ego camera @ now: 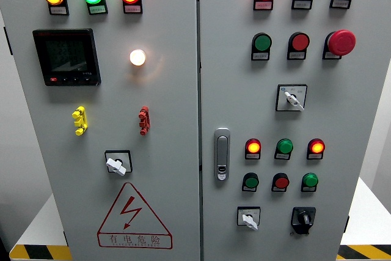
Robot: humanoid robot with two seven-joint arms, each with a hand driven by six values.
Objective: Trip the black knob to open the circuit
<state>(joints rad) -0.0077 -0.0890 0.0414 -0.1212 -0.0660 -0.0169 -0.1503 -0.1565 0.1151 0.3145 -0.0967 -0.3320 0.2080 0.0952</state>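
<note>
A black rotary knob (303,218) sits at the lower right of the right cabinet door, its pointer close to upright. Three white-handled selector switches are also on the panel: one (294,98) mid right door, one (248,219) left of the black knob, one (116,164) on the left door. Neither of my hands shows in the head view.
The grey cabinet has two doors with a silver door handle (222,154) near the seam. Lit indicator lamps, push buttons and a red emergency stop (341,42) dot the right door. The left door carries a black meter (66,57), a glowing white lamp (137,57) and a red warning triangle (134,218).
</note>
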